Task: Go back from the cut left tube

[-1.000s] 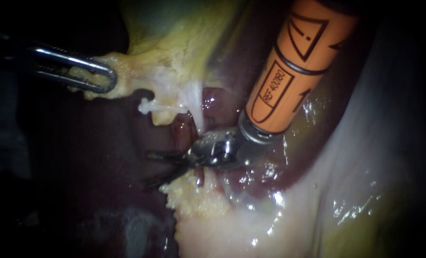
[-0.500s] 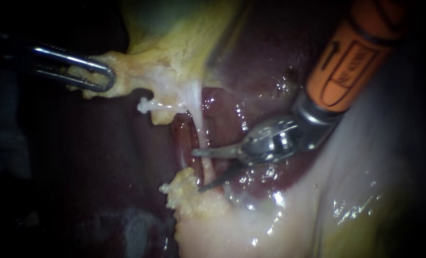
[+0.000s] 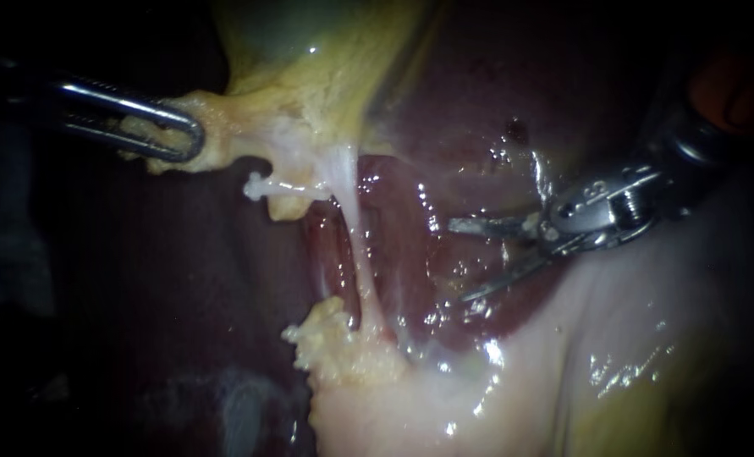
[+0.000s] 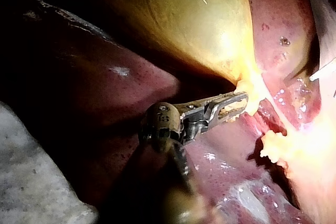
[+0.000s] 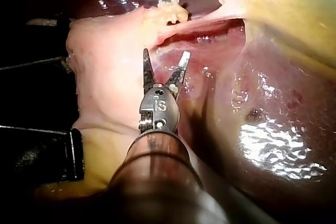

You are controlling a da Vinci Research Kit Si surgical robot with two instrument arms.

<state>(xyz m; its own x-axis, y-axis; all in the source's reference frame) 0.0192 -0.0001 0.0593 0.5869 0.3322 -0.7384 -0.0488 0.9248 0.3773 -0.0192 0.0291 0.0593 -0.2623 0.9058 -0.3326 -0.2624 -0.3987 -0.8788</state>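
Holding fatty tissue [image 3: 233, 127] at the gallbladder [image 3: 326, 51] neck: left instrument [image 3: 186, 140], jaws clamped on it, so the intact tube [image 3: 355, 241] stands stretched. Cut left tube [image 3: 262, 187]: pale stub just beside that tube. Right instrument [image 3: 461, 261]: jaws parted wide, empty, well apart over the liver [image 3: 478, 101]

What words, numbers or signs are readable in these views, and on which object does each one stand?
Silver metal joint of the slender right instrument: small engraved mark, reading IS.
Silver metal joint of the slender left instrument: same.
Dark red liver, yellow gallbladder, pale yellow tissue in the left instrument's grip: no text.
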